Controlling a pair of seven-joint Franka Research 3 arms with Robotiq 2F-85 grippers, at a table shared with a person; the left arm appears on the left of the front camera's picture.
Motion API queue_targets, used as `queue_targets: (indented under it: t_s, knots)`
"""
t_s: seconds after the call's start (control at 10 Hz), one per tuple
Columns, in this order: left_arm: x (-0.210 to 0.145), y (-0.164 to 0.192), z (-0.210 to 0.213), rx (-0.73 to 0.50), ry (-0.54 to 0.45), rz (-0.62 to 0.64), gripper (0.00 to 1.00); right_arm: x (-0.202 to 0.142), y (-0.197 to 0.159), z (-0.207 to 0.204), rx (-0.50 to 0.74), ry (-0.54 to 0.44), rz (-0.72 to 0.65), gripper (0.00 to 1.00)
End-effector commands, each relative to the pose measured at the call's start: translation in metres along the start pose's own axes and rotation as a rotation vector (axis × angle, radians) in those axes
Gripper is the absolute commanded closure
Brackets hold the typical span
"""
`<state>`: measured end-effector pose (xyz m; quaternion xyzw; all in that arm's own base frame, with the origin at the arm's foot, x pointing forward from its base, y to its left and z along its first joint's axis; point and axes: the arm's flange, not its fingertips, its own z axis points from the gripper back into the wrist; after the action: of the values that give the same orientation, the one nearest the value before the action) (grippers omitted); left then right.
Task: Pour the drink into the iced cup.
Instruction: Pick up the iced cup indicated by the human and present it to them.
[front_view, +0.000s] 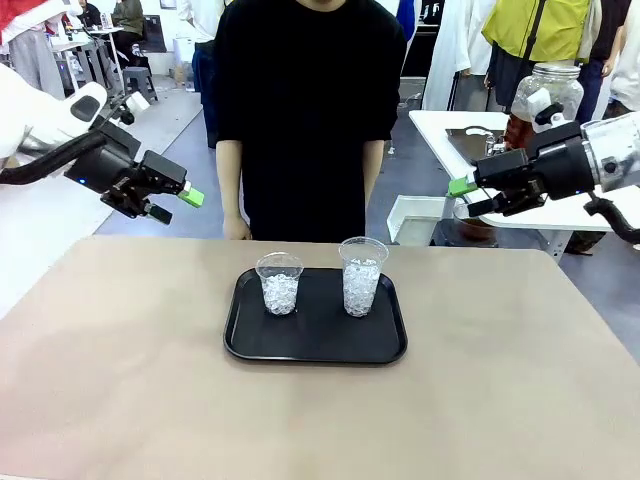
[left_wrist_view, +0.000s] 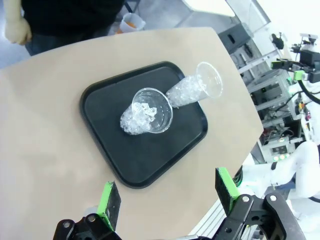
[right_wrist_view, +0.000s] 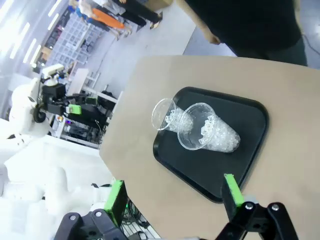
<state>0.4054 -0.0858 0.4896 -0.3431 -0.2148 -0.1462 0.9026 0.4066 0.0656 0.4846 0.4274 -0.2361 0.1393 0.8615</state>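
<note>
Front view: the left gripper (front_view: 176, 204) hangs up at the far left, above table height, green-padded fingers spread wide with nothing between them. Over on the far right, the right gripper (front_view: 468, 197) faces it, jaws just as wide and empty too. In the middle of the table (front_view: 120, 380) sits the black tray (front_view: 250, 340), carrying two clear cups. They stand upright, side by side and apart, both packed with ice. The shorter cup (front_view: 279, 283) is on the left and the taller cup (front_view: 361, 275) on the right. A person (front_view: 300, 100) in black stands at the far edge, right behind the tray. Behind the right gripper, on a white side table (front_view: 440, 125), a lidded glass jar (front_view: 548, 85) shows brown low down.
</note>
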Motion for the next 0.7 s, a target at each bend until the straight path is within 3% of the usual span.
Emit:
queue_targets:
  t_s: [0.0,0.4,0.6]
  knots:
    - [-0.001,-0.002,0.001,0.008,-0.007,0.013,0.00,-0.002,0.001,0.004,-0.004,-0.019,-0.011,0.00]
    - [-0.001,-0.001,0.001,0.024,0.000,0.006,0.00,-0.001,0.000,0.003,-0.022,0.003,-0.020,0.00]
    - [0.008,0.020,0.016,-0.101,-0.054,0.062,0.00,0.012,-0.019,0.007,0.100,-0.020,-0.196,0.00]
